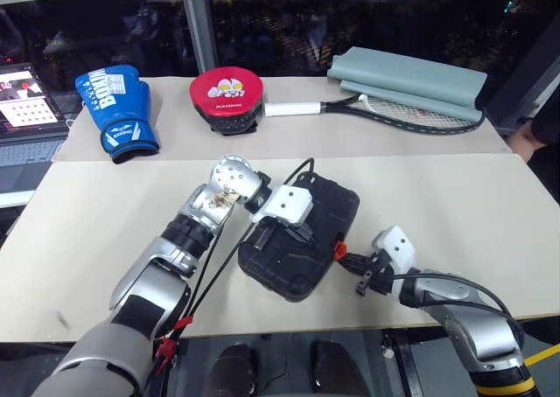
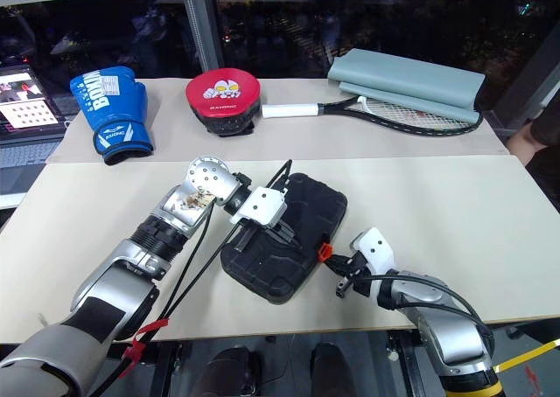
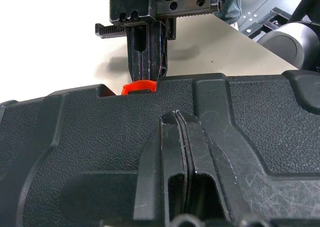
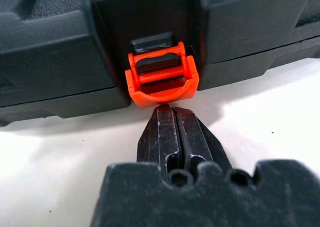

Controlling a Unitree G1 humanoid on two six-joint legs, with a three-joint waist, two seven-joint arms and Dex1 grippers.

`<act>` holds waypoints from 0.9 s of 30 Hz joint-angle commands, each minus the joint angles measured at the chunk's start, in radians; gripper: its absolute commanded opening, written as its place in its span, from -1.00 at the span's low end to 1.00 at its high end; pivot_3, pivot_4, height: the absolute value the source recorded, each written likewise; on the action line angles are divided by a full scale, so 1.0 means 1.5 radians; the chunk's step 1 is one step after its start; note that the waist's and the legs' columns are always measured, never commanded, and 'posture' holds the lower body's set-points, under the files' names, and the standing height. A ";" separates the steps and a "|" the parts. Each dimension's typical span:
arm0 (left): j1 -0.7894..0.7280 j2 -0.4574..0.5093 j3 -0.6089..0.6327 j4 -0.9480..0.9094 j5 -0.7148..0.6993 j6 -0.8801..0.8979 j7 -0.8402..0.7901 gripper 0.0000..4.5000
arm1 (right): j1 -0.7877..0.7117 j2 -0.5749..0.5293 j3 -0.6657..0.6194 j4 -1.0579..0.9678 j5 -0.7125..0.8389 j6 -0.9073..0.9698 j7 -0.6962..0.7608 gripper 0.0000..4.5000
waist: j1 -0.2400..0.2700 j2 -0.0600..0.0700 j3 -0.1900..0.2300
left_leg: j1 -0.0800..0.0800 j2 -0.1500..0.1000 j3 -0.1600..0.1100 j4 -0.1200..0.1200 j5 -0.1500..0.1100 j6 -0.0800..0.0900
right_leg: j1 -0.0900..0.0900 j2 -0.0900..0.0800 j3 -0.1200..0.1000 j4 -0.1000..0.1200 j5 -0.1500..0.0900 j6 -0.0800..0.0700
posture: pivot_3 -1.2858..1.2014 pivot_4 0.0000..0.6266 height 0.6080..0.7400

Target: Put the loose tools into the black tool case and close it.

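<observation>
**Inspector A:** One black tool case [image 1: 297,240] lies shut near the counter's [image 1: 105,231] front edge, about midway along it. The left claw [image 1: 267,236], fingers together and gripping nothing, rests on the ribbed lid, presumably to pin the case down.

**Inspector B:** Agreed. The right claw [image 4: 172,132], also closed and empty, has its tips just at the one orange latch [image 4: 161,79], which hangs out from the case front. I judge it is placed to push the latch home.

**Inspector A:** Loose tools on the counter: none counted. Along the far edge: one blue boxing glove [image 1: 115,108], one red punch pad [image 1: 227,100], one racket [image 1: 385,110].
</observation>
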 commanded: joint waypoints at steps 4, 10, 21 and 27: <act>0.007 -0.010 -0.029 0.019 0.033 0.002 -0.005 -0.97 | -0.066 -0.006 -0.051 -0.114 0.073 0.024 0.005 -1.00 | -0.001 0.000 0.000 | -0.001 0.000 0.000 0.000 0.000 0.000 | -0.002 0.000 0.000 0.000 0.001 -0.001 | 0.03 -0.52 0.94; 0.005 -0.017 -0.026 0.027 0.036 -0.001 -0.003 -0.97 | -0.063 -0.033 -0.050 -0.148 0.093 0.054 0.011 -1.00 | 0.009 0.000 0.000 | -0.002 0.000 -0.001 -0.001 0.000 0.000 | -0.002 0.001 0.000 0.000 0.001 -0.001 | 0.03 -0.52 0.94; 0.008 -0.018 -0.022 0.035 0.038 -0.004 0.003 -0.97 | -0.024 -0.121 -0.154 -0.178 0.134 0.084 0.027 -1.00 | 0.017 0.000 0.000 | -0.003 -0.001 -0.001 -0.001 0.000 0.000 | -0.003 -0.001 -0.001 -0.001 0.001 -0.001 | 0.03 -0.52 0.94; 0.007 -0.018 -0.022 0.038 0.040 -0.007 0.005 -0.97 | 0.044 -0.140 -0.140 -0.165 0.110 0.056 0.034 -1.00 | 0.017 0.000 0.000 | -0.003 -0.001 -0.001 -0.001 0.000 0.000 | -0.002 -0.001 -0.001 -0.001 0.001 -0.001 | 0.03 -0.52 0.94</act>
